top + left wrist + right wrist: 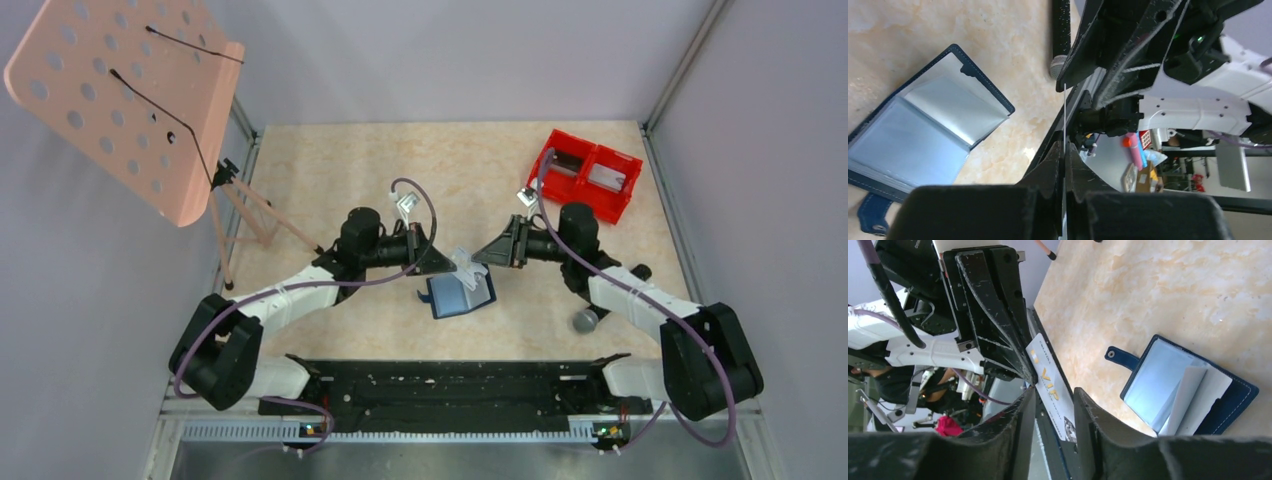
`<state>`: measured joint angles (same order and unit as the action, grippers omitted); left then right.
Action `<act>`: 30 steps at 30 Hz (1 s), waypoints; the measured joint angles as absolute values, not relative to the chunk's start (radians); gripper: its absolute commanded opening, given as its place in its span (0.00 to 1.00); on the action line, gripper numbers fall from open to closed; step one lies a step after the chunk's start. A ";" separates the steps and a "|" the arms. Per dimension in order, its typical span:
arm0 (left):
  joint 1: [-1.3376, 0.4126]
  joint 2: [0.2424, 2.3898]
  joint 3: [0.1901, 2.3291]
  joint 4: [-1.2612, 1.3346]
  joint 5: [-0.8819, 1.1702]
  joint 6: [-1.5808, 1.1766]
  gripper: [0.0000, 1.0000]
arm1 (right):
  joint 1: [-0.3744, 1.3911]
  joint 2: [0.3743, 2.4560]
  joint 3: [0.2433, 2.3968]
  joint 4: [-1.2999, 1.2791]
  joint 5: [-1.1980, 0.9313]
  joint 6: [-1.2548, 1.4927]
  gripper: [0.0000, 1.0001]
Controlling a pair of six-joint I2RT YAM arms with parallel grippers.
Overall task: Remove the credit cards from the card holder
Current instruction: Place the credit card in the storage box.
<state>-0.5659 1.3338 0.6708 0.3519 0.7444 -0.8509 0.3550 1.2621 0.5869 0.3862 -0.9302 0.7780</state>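
Observation:
A pale credit card (pixel 463 264) with gold lettering hangs in the air between my two grippers, just above the card holder (pixel 460 296). The navy card holder lies open on the table, its blue-grey inner faces up (pixel 923 135) (pixel 1178 390). My left gripper (pixel 1064 150) is shut on the card, which shows edge-on as a thin line (pixel 1064 115). My right gripper (pixel 1054 392) stands part open just short of the card's other end (pixel 1048 380). The two grippers face each other with a small gap between their tips.
A red two-compartment bin (pixel 585 175) stands at the back right. A microphone with a grey head (pixel 586 321) lies by the right arm. A pink perforated board on a stand (pixel 130 100) leans over the back left. A black rail (pixel 450 385) runs along the near edge.

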 measured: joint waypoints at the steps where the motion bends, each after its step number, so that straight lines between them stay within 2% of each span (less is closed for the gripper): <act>1: -0.567 1.334 0.667 0.368 0.743 -0.871 0.00 | 0.356 1.259 0.569 0.421 -0.918 0.807 0.42; 8: -0.568 1.333 0.627 0.468 0.704 -1.005 0.00 | 0.356 1.253 0.455 0.678 -0.857 0.984 0.51; 11: -0.568 1.327 0.627 0.500 0.687 -1.032 0.00 | 0.356 1.253 0.438 0.768 -0.831 1.035 0.52; 15: -0.569 1.311 0.626 0.520 0.666 -1.047 0.00 | 0.358 1.253 0.432 0.826 -0.802 1.076 0.63; 20: -0.568 1.303 0.626 0.550 0.636 -1.053 0.00 | 0.364 1.252 0.423 0.837 -0.771 1.094 0.65; 22: -0.568 1.299 0.626 0.559 0.632 -1.054 0.00 | 0.365 1.252 0.414 0.823 -0.759 1.093 0.61; 27: -0.568 1.287 0.619 0.574 0.617 -1.054 0.00 | 0.366 1.249 0.412 0.805 -0.745 1.094 0.34; 30: -0.568 1.277 0.604 0.585 0.603 -1.058 0.00 | 0.366 1.245 0.406 0.823 -0.744 1.103 0.25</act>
